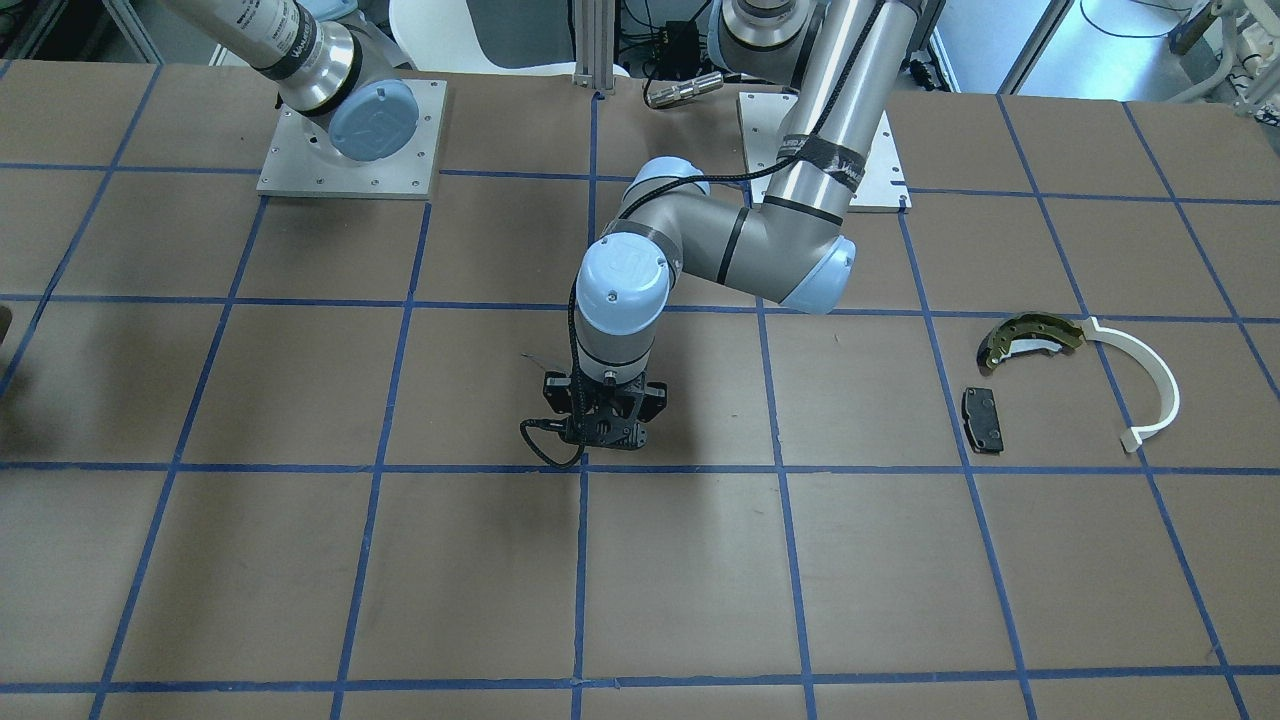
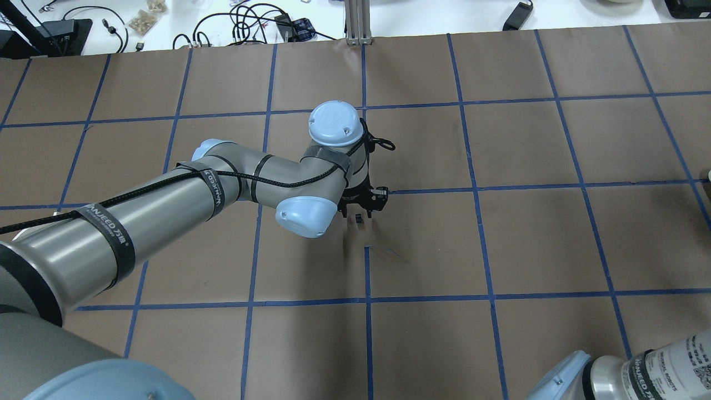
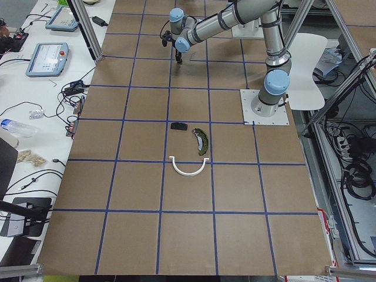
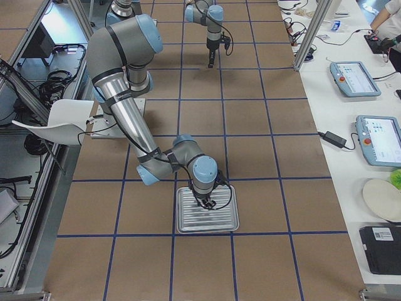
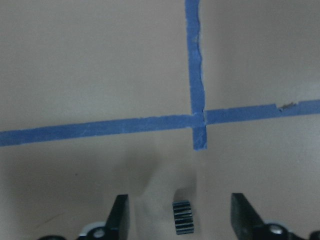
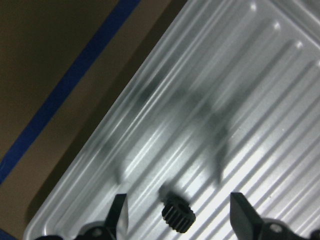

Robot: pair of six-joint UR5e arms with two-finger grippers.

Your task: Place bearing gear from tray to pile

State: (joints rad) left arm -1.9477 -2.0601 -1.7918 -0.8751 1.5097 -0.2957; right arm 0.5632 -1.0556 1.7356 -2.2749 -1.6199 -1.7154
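Note:
A small black bearing gear point(image 6: 178, 215) lies on the ribbed metal tray point(image 6: 225, 100), between the spread fingers of my open right gripper point(image 6: 177, 202), untouched. The side view shows that gripper point(image 4: 205, 204) low over the tray point(image 4: 188, 221). Another small toothed gear point(image 5: 183, 217) stands on edge on the brown table, between the fingers of my open left gripper point(image 5: 180, 205), which hangs over the table's middle point(image 2: 358, 214). The pile lies far off: an olive brake shoe point(image 1: 1030, 338), a white arc point(image 1: 1150, 385) and a black pad point(image 1: 982, 418).
Blue tape lines point(image 5: 197, 80) cross just ahead of the left gripper. The left arm's wrist point(image 2: 303, 214) reaches over the table's centre. Side benches hold tablets point(image 4: 355, 78) and cables. A white chair point(image 4: 62, 122) stands behind the robot.

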